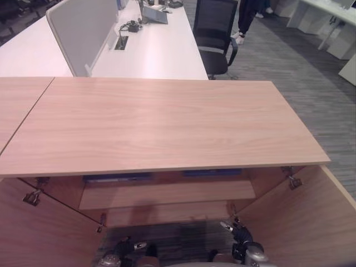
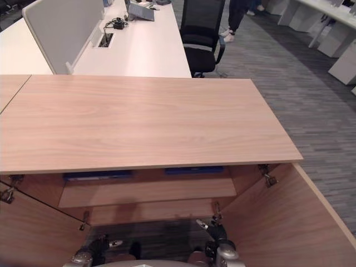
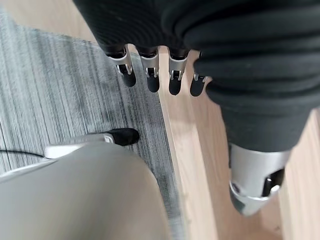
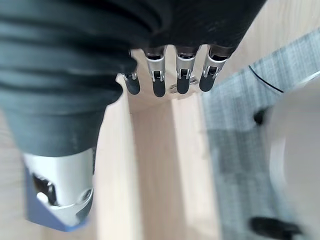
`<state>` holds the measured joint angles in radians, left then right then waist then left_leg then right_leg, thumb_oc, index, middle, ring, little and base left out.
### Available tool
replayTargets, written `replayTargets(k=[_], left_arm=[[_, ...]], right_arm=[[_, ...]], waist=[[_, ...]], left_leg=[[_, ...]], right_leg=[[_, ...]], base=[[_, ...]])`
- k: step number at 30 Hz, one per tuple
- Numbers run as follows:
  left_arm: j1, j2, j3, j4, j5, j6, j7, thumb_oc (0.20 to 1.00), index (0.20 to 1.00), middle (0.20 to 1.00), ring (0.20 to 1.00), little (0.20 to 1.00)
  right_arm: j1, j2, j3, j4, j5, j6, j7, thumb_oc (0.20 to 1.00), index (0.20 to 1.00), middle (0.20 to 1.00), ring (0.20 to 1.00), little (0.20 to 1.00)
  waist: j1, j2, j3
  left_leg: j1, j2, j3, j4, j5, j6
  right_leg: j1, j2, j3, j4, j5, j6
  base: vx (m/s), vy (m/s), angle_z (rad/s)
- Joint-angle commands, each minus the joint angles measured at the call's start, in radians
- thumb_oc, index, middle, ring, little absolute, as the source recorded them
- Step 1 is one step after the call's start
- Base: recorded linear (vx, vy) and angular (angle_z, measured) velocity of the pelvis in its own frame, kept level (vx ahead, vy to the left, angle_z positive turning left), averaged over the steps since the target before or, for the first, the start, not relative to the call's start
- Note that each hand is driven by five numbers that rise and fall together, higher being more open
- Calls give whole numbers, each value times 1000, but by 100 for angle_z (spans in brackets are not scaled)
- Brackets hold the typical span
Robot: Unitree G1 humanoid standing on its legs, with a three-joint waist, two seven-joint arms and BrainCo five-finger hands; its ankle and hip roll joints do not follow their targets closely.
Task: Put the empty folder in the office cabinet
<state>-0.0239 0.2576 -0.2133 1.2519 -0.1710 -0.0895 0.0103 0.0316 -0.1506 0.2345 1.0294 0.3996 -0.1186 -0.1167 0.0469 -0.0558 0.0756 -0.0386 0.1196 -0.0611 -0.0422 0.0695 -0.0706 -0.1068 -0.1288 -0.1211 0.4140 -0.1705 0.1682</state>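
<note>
Folder: two flat blue pieces lie on the upper shelf [image 1: 167,196] inside the office cabinet [image 1: 167,122], showing just under the front edge of its wooden top. One is at centre-left of the frame [image 1: 117,178], the other at centre-right [image 1: 211,173]. Which of them is the empty folder, I cannot tell.

Only their front edges show. Each long axis runs left to right across the frame, parallel to the shelf's front edge, and both lie flat rather than standing. Which way the spine or opening faces is hidden by the top.

Both cabinet doors, the left door [image 1: 33,233] and the right door [image 1: 300,222], stand open.

The left hand [image 1: 123,246] sits low at bottom centre-left and the right hand [image 1: 240,236] at bottom centre-right, both below the shelf and apart from the blue pieces. In each wrist view the fingers [image 3: 152,75] [image 4: 159,80] are straight and hold nothing.

The centre-right piece lies up and slightly left of the right hand, which looks the nearer. The centre-left piece lies directly above the left hand.
</note>
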Motion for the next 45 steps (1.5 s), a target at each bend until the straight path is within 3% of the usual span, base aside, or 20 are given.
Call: replayTargets(k=[1,4,8,10,12,15,18,21,22,27,30,31,32,33,34,35,37,41,45], left_arm=[[-46,-7,-1,27,-17,-7,5,1000,1000,1000,1000,1000],[-41,-12,-8,27,-15,-8,3,1000,1000,1000,1000,1000],[-19,-24,-13,28,-9,-7,1,1000,1000,1000,1000,1000],[-18,-29,-14,24,-9,-9,2,1000,1000,1000,1000,1000],[-18,-34,-16,23,-7,-10,3,1000,1000,1000,1000,1000],[-8,-39,-12,20,-2,-10,6,1000,1000,1000,1000,1000],[-7,-35,-20,9,11,-12,4,1000,1000,1000,1000,1000],[-9,-31,-34,5,22,-14,2,1000,1000,1000,1000,1000],[-10,-35,-39,8,32,-13,-3,1000,1000,1000,1000,1000],[-15,-39,-46,10,42,-9,-4,1000,1000,1000,1000,1000],[-14,-37,-32,13,44,-10,4,1000,1000,1000,1000,1000],[-20,-29,-13,11,21,-11,11,1000,1000,1000,1000,1000],[-23,-27,-11,11,17,-12,12,1000,1000,1000,1000,1000],[-31,-26,-26,9,14,-23,12,1000,1000,1000,1000,1000],[-32,-26,-25,9,14,-23,12,1000,1000,1000,1000,1000],[-42,-34,-40,10,21,-27,7,1000,1000,1000,1000,1000],[-53,-43,-60,17,33,-27,7,1000,1000,1000,1000,1000],[-60,-42,-62,35,46,-24,3,1000,1000,1000,1000,1000],[-36,-47,-41,60,62,-15,8,1000,1000,1000,1000,1000]], right_arm=[[-44,-20,0,-22,-68,-1,9,1000,1000,1000,1000,1000],[-49,-32,12,-11,-86,4,11,1000,1000,1000,1000,1000],[-52,-77,5,1,-110,1,2,1000,1000,1000,1000,1000],[-57,-89,-8,8,-106,1,-4,1000,1000,1000,1000,1000],[-60,-94,-11,14,-108,4,-8,1000,1000,1000,1000,1000],[-63,-105,-21,54,-114,16,-6,1000,1000,1000,1000,1000],[-61,-113,-39,69,-111,21,-9,1000,1000,1000,1000,1000],[-65,-119,-53,87,-103,24,-8,1000,1000,1000,1000,1000],[-61,-116,-67,99,-97,27,-5,1000,1000,1000,1000,1000],[-62,-100,-101,112,-77,28,-14,1000,1000,1000,1000,1000],[-55,-59,-98,109,-77,28,-18,1000,1000,1000,1000,1000],[-55,-36,-89,104,-77,27,-20,1000,1000,1000,1000,1000],[-55,-32,-91,104,-75,26,-21,1000,1000,1000,1000,1000],[-59,-29,-83,103,-64,22,-24,1000,1000,1000,1000,1000],[-60,-29,-83,104,-64,22,-24,1000,1000,1000,1000,1000],[-59,-32,-75,111,-58,18,-21,1000,1000,1000,1000,1000],[-55,-33,-69,126,-53,16,-18,1000,1000,1000,1000,1000],[-50,-36,-60,163,-55,15,-11,1000,1000,1000,1000,1000],[-57,-43,-13,190,-110,24,3,1000,1000,1000,1000,1000]], waist=[[11,11,13],[13,16,10],[17,39,27],[15,40,46],[8,36,53],[-27,8,44],[-63,5,28],[-87,11,17],[-104,23,5],[-99,21,-4],[-74,5,6],[-59,-4,19],[-59,-5,21],[-66,2,28],[-67,2,26],[-70,7,25],[-81,11,31],[-78,7,27],[-28,4,-2]], left_leg=[[-27,-67,-13,-35,7,8],[-38,-50,-18,-36,20,-8],[-87,-4,-35,-18,77,-55],[-113,8,-4,26,80,-59],[-114,21,36,56,65,-55],[-53,60,128,188,-42,-38],[26,117,193,258,-80,-44],[82,125,224,248,-109,-54],[126,102,255,186,-166,-45],[133,44,240,126,-184,-24],[132,-4,215,98,-192,11],[131,-28,185,76,-182,19],[131,-37,168,61,-175,23],[119,-59,109,25,-140,30],[115,-60,108,24,-137,30],[106,-85,52,1,-117,38],[103,-109,-9,-17,-99,44],[102,-134,-71,-28,-94,44],[105,-126,-126,-36,-89,30]], right_leg=[[123,25,-4,-223,40,-2],[137,37,-2,-260,39,-15],[193,71,-8,-353,40,-57],[189,67,-18,-347,44,-63],[179,58,-28,-342,50,-66],[121,2,-66,-313,89,-61],[88,-31,-116,-294,101,-56],[71,-49,-150,-277,110,-50],[59,-66,-169,-270,126,-35],[50,-113,-182,-258,171,-3],[51,-152,-196,-205,179,18],[51,-162,-184,-179,195,39],[45,-155,-158,-177,204,44],[38,-96,-63,-202,175,40],[36,-96,-64,-205,179,39],[37,-43,13,-240,153,29],[33,11,89,-245,130,14],[72,24,102,-275,116,-1],[150,3,35,-373,128,-13]], base=[[-116,-151,15],[-124,-133,20],[-224,-160,5],[-291,-53,14],[-223,19,10],[-273,72,10],[-194,109,59],[-84,133,59],[-80,200,68],[-66,231,40],[-93,235,45],[-92,149,48],[-98,190,96],[-48,110,96],[-20,157,139],[41,94,131],[36,86,138],[63,-16,134],[118,-101,66]])
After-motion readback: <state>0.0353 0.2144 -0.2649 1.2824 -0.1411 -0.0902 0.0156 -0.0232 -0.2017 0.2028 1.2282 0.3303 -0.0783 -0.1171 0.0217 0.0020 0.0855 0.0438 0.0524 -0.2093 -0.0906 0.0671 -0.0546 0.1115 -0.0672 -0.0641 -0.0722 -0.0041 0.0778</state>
